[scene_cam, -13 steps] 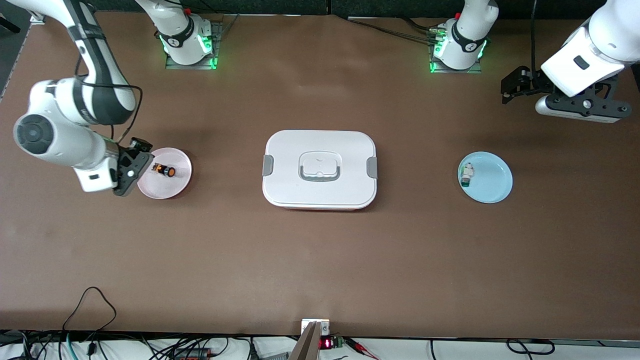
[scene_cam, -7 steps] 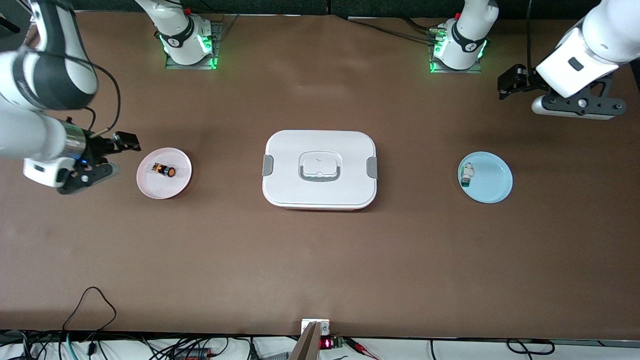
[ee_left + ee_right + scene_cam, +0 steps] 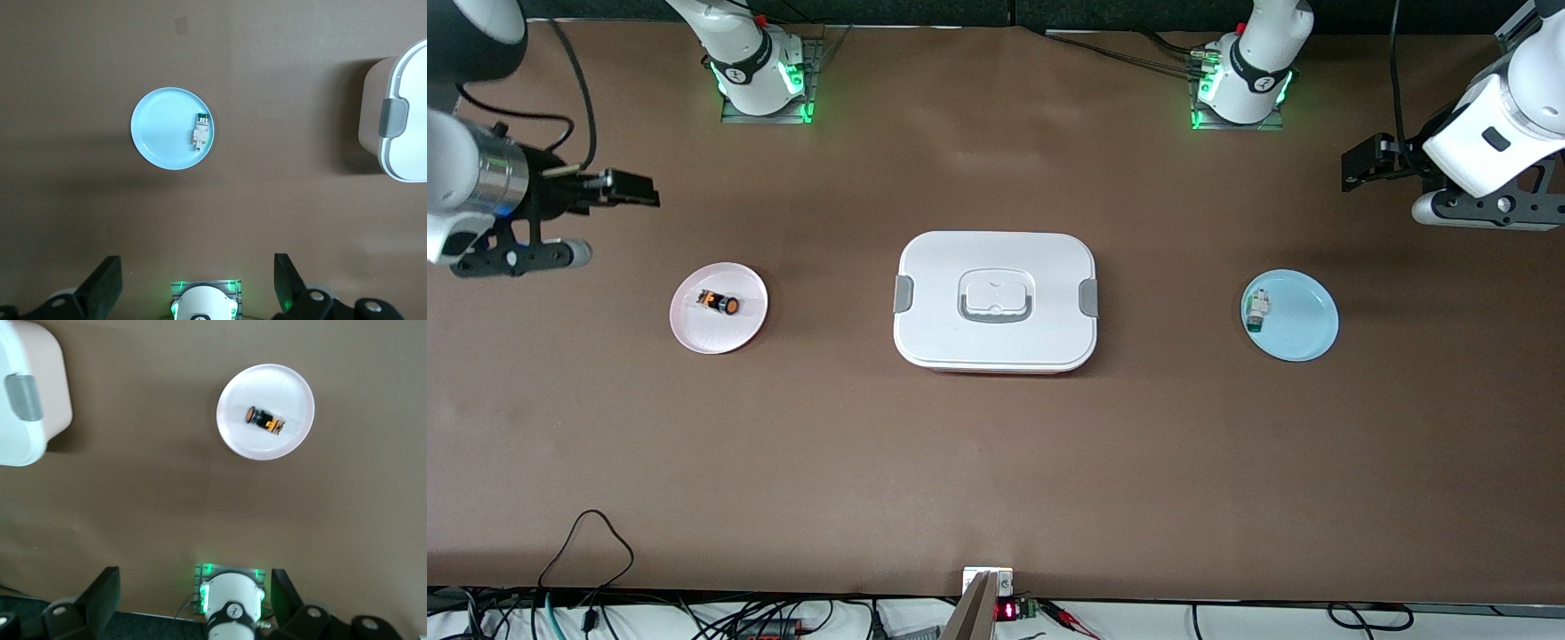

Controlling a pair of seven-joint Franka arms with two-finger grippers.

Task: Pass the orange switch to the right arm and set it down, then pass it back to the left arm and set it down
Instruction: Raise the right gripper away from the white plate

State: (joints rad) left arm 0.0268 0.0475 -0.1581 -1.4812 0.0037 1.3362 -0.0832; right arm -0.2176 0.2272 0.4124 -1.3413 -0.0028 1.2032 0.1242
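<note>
Fingers of the right gripper spread wide, holding nothing, up over the desk near the pink plate, where the orange switch lies. Left gripper also wide, near the blue plate. The box sits between the plates.

No text, label or number is readable; the small red display below the tabletop's edge is illegible.

A light-blue plate on the brown desk holds a small white switch with green end; the box stands well apart.
</note>
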